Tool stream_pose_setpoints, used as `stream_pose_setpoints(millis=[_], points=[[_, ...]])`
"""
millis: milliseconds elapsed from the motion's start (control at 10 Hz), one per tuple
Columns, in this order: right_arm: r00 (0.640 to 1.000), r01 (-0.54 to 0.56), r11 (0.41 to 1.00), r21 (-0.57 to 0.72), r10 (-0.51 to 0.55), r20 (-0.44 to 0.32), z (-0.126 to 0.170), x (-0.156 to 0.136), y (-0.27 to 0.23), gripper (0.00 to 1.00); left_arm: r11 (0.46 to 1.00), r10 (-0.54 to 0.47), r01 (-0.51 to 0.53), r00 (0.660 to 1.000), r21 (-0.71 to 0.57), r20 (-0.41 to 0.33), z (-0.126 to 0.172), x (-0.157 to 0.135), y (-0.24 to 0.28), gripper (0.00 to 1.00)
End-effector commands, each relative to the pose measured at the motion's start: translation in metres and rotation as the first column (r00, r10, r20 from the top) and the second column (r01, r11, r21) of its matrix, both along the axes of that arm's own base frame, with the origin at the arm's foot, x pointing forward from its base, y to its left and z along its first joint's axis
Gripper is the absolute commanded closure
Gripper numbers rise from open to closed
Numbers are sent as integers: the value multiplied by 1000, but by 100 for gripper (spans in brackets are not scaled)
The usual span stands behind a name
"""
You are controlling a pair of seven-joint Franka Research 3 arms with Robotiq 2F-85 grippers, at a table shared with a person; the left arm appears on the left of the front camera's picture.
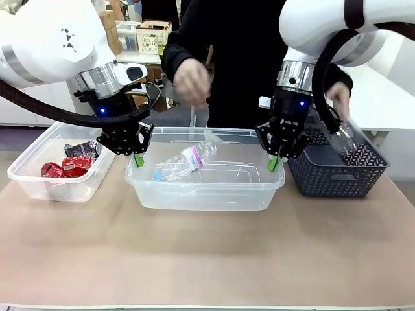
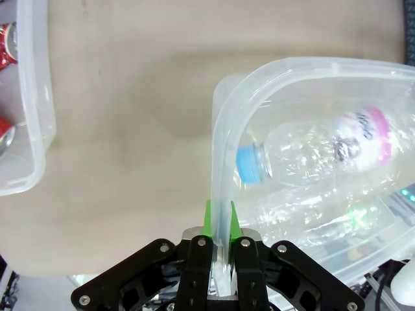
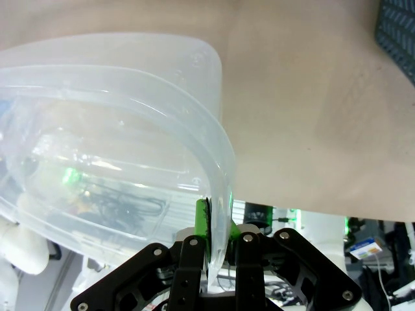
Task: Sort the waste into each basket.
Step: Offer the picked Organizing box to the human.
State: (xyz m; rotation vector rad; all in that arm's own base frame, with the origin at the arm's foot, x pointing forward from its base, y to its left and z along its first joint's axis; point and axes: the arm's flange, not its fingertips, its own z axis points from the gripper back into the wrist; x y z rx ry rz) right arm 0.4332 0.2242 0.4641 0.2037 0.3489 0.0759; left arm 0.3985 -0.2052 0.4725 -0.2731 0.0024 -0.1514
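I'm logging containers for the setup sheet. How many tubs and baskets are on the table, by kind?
Clear plastic tubs: 2, the middle tub and the left tub
Dark lattice basket: 1
Total: 3

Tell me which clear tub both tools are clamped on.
The middle tub, holding the pink-labelled bottle; the other clear tub, with crushed cans, sits ungripped at left.

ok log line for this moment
left pincer: shut on middle tub left rim | right pincer: shut on its right rim | bottle: in tub | cans: left tub
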Motion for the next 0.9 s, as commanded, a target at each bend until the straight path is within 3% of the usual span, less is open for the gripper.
stream_pose_setpoints(millis=[0, 800], points=[[1000, -20, 1000, 13, 20, 9, 6, 0, -3, 100, 1000, 2, -1, 1000, 14, -4, 2, -3, 4, 100], [1000, -20, 1000, 13, 20, 9, 6, 0, -3, 100, 1000, 2, -1, 1000, 14, -4, 2, -3, 4, 100]])
